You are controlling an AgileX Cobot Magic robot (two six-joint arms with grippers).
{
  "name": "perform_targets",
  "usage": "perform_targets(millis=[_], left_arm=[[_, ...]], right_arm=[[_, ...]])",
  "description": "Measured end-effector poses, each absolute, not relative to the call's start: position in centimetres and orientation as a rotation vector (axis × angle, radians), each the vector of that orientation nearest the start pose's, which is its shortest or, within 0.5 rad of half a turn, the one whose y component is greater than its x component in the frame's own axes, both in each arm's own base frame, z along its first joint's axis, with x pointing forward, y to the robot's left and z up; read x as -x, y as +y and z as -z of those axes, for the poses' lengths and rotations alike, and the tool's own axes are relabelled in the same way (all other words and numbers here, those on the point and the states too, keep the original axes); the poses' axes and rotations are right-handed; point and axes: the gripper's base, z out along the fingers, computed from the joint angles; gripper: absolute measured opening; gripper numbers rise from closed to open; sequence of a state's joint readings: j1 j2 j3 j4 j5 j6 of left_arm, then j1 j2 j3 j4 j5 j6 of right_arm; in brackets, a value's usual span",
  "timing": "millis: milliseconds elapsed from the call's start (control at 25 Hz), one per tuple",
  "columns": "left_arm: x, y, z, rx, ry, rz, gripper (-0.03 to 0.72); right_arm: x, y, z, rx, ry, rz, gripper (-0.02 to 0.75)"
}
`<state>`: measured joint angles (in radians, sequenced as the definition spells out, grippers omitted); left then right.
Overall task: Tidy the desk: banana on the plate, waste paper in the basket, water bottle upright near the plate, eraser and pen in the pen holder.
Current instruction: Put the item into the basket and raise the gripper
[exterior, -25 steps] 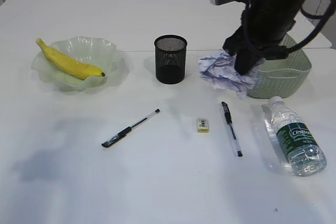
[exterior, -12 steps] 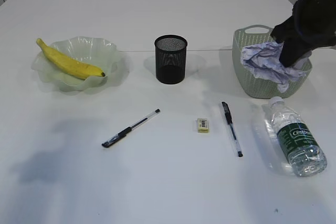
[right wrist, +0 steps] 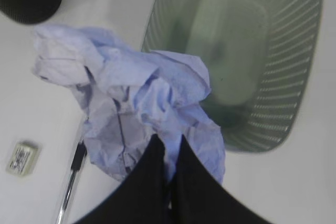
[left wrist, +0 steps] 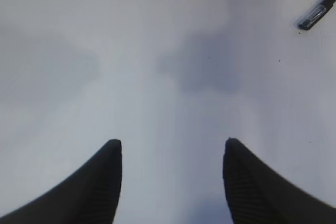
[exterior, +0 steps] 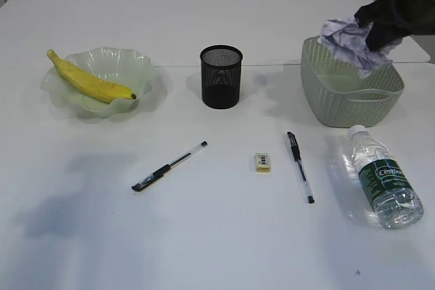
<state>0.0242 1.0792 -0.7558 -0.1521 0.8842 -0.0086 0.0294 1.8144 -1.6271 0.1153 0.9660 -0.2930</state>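
Exterior view. Upper left: banana [exterior: 90, 81] lying in the pale green scalloped plate [exterior: 139, 66]. Centre top: black mesh pen holder [exterior: 221, 76], upright. Below it, on the white desk [exterior: 204, 236]: a clear-barrelled pen [exterior: 169, 166] at left, a small yellow eraser [exterior: 262, 161] in the middle, and a second pen [exterior: 299, 166] just to its right. Lower right: water bottle [exterior: 383, 178] lying on its side, cap toward the green woven basket [exterior: 350, 93]. Nothing stands between these items and the holder.

My right pincer [right wrist: 169, 156] enters from the upper right corner, arm dark and partly cut by the frame edge. Its jaws are pinched tight on the crumpled waste paper [exterior: 348, 37], which hangs above the basket's rear rim; the right wrist view shows the paper [right wrist: 136, 98] overlapping the basket's edge, partly over the desk.

My left pincer [left wrist: 172, 153] hovers over bare desk with jaws set moderately wide, holding nothing; a pen tip shows at that view's upper right.

Compared with the frame a second ago, the paper has moved from over the desk left of the basket to above it.
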Motion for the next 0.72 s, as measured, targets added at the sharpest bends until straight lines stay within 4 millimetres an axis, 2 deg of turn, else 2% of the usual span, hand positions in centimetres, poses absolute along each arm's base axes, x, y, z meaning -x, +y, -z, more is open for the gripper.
perform_targets(millis=[160, 360, 520, 720], left_arm=[[-18.9, -0.6, -27.2, 0.137, 2.684, 0.183, 0.423], [-18.9, -0.6, -27.2, 0.136, 2.684, 0.181, 0.422], [-18.9, -0.6, -27.2, 0.136, 2.684, 0.181, 0.422], [-18.9, -0.6, -27.2, 0.136, 2.684, 0.181, 0.422]], right_arm=[[-41.4, 1.6, -30.5, 0.242, 2.507, -0.011, -0.009], [-43.7, 1.3, -27.3, 0.140, 2.492, -0.009, -0.009], [-44.7, 1.2, -24.9, 0.090, 2.526, -0.012, -0.009], [-45.4, 1.2, -23.3, 0.040, 2.555, -0.020, 0.011]])
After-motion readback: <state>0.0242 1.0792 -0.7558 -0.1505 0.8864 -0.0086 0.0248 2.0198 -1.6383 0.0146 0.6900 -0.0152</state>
